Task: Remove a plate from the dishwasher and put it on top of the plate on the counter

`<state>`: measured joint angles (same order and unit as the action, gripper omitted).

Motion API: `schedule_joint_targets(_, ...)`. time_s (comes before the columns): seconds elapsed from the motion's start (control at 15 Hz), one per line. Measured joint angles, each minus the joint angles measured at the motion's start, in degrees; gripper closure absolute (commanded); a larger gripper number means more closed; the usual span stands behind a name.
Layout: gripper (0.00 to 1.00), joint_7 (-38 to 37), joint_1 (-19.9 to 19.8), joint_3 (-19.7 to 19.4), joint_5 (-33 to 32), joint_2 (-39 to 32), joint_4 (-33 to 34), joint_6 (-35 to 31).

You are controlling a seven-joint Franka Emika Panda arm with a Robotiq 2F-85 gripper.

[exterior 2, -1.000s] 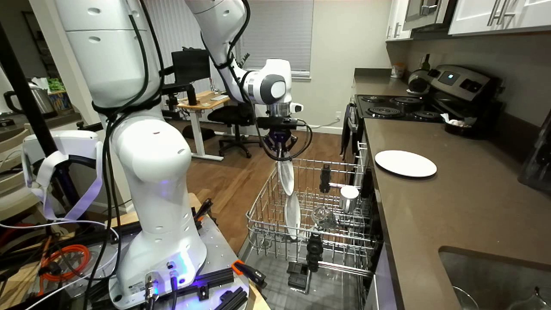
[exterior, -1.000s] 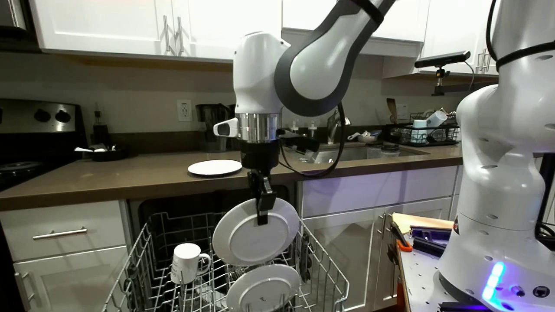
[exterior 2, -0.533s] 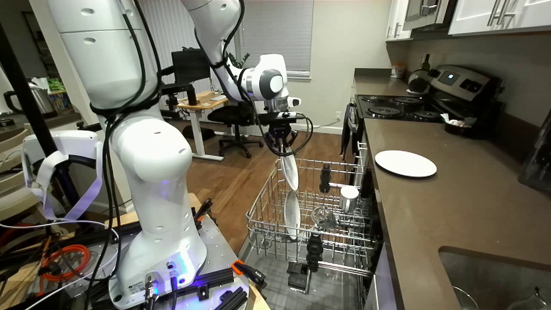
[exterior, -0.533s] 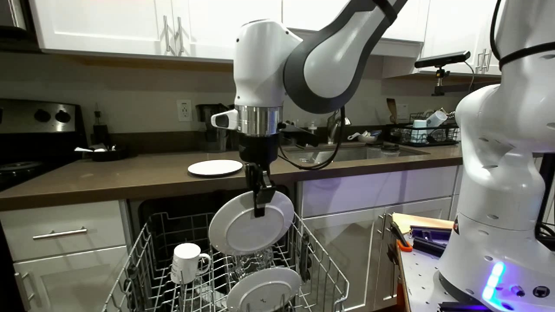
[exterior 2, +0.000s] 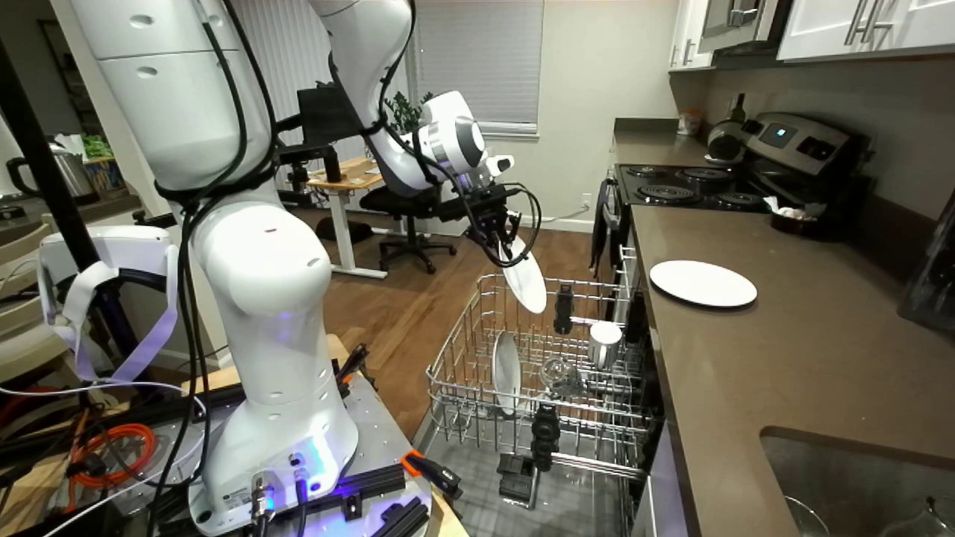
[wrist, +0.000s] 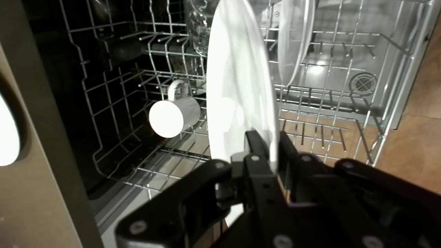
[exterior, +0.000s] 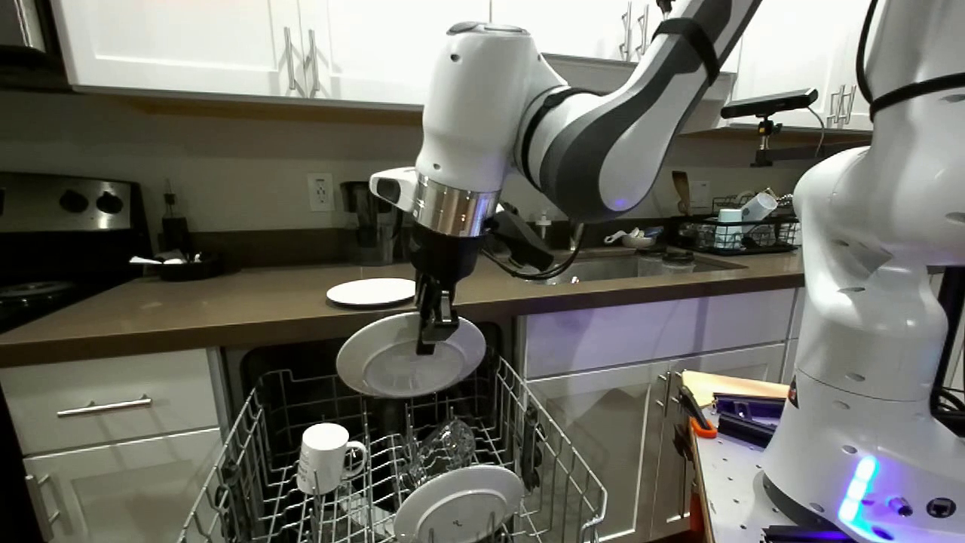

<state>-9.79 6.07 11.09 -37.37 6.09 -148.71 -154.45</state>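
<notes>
In an exterior view the fingers (exterior: 439,329) are clamped on the held plate (exterior: 388,369), which hangs tilted over the rack (exterior: 605,494) of the dishwasher (exterior: 301,358). Reckoned from that plate, the surface plate (exterior: 369,291) lies at eleven o'clock, flat on the surface (exterior: 226,302). The mug (exterior: 323,456) is at seven, the glass (exterior: 452,443) at five, and the rack plate (exterior: 460,498), leaning, between five and six.

In an exterior view the held plate (exterior 2: 528,282) shows nearly edge-on, its length running from eleven to five o'clock, well apart from the rack plate at six. The surface plate is at three, the stove (exterior 2: 668,183) at two, the sink (exterior 2: 858,462) at four (only partly in sight).

In the wrist view the fingers are toward six o'clock, the plate's rim pinched narrowly between them. From the held plate's middle, the mug sits bottom up at eight, the glass at eleven, and the rack plate between one and two. The surface plate shows near nine (just a white slice at the edge).
</notes>
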Motion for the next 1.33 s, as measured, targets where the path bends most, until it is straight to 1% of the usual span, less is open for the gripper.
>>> schedule_joint_targets(0.4, 0.92, -24.05, -1.56, 0.24, -25.53, 0.21, 0.46, 0.99)
schedule_joint_targets(0.6, 0.92, -35.14, -1.56, 0.55, -37.42, -0.22, 1.75, 4.66)
schedule_joint_targets(0.67, 0.92, -38.0, -1.51, 0.75, -40.41, -0.54, 2.22, 6.32)
schedule_joint_targets(0.87, 0.92, -42.97, -1.12, 1.14, -46.19, -2.47, 3.66, 11.31)
schedule_joint_targets(1.07, 0.92, -45.11, 0.16, 0.78, -48.98, -5.31, 5.57, 15.74)
schedule_joint_targets(1.33, 0.92, -45.9, 1.15, 0.6, -50.9, -9.17, 8.79, 20.29)
